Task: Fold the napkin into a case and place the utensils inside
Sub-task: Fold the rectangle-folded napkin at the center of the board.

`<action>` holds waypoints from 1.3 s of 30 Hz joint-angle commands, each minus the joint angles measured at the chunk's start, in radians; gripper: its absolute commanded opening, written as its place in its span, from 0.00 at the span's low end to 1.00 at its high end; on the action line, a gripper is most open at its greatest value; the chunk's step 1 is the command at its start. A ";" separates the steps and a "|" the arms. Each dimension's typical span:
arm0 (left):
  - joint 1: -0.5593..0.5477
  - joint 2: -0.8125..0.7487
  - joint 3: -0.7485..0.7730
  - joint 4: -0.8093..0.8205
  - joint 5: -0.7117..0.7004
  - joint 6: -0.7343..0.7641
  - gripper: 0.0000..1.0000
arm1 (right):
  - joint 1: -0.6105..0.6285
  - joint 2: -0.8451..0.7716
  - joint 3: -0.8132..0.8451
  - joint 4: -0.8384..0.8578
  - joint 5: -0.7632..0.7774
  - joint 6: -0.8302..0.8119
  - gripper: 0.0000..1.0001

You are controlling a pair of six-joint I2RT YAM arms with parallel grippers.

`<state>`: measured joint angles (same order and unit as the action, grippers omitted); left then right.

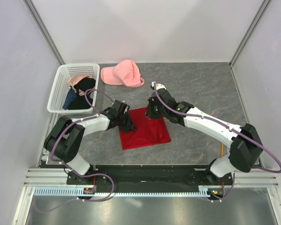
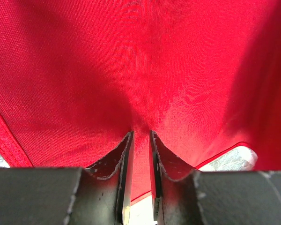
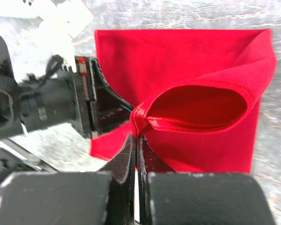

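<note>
The red napkin lies on the grey table between the arms. My left gripper is slightly open at its left part; in the left wrist view the cloth fills the frame and runs between the nearly closed fingers of the gripper. My right gripper is shut on the far right corner. In the right wrist view the gripper holds that corner lifted, and the napkin curls into an open loop above its flat part. A thin orange utensil lies by the right arm's base.
A white basket with black and blue garments stands at the far left. A pink cap lies behind the napkin. White walls enclose the table. The left gripper's body sits close beside the right fingers.
</note>
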<state>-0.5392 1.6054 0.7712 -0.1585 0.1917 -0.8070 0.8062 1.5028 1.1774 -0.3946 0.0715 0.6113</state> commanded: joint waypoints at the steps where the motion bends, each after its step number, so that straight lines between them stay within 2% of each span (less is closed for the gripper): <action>1: -0.004 -0.066 0.025 -0.034 0.006 -0.009 0.26 | 0.010 -0.001 -0.044 0.128 -0.026 0.102 0.00; 4: 0.007 -0.160 0.027 -0.094 -0.032 -0.003 0.25 | 0.010 0.004 -0.045 0.128 -0.026 0.087 0.00; 8: 0.064 -0.211 -0.018 -0.118 -0.054 0.015 0.24 | 0.013 0.000 -0.044 0.129 -0.036 0.048 0.00; 12: 0.117 -0.156 -0.038 -0.113 -0.058 0.048 0.23 | 0.019 0.020 -0.022 0.129 -0.096 0.007 0.00; 20: 0.119 -0.055 -0.069 -0.055 -0.037 0.043 0.20 | 0.074 0.109 0.045 0.126 -0.128 -0.007 0.00; 39: 0.117 -0.078 -0.122 -0.015 -0.029 0.032 0.19 | 0.097 0.356 0.212 0.165 -0.090 0.018 0.00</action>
<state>-0.4183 1.5299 0.6800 -0.1390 0.1951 -0.7979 0.8989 1.8286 1.3209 -0.2657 -0.0437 0.6250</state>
